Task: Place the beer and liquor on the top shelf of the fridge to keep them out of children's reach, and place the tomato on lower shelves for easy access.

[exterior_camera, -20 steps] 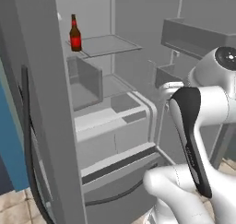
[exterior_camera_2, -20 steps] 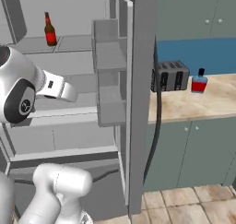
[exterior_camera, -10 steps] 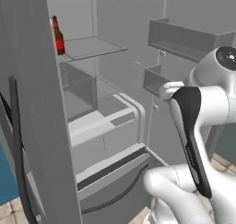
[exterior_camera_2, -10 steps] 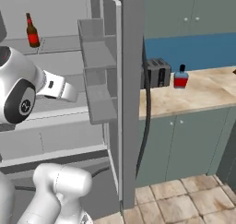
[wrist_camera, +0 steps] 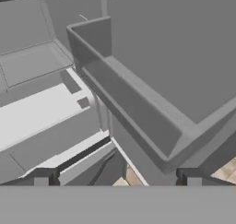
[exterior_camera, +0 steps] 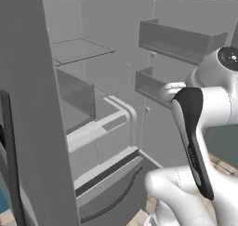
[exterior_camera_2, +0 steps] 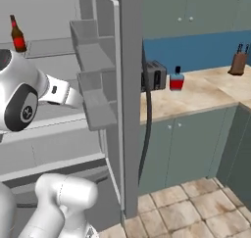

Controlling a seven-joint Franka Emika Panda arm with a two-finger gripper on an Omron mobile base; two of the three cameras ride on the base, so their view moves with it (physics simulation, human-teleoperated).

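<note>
- The fridge (exterior_camera_2: 128,85) is seen with its door swung open, and the beer (exterior_camera_2: 17,35) is stood upright on the top shelf (exterior_camera_2: 49,47), at its left end in the right base view.
- The liquor (exterior_camera_2: 177,79) is left on the counter (exterior_camera_2: 206,92), just beside the toaster (exterior_camera_2: 153,75) (a knife block (exterior_camera_2: 238,61) is set well apart).
- A door bin (wrist_camera: 138,103) is faced by the fingers (wrist_camera: 117,176), which are spread wide with nothing gripped between them.
- The tomato cannot be made out.
</note>
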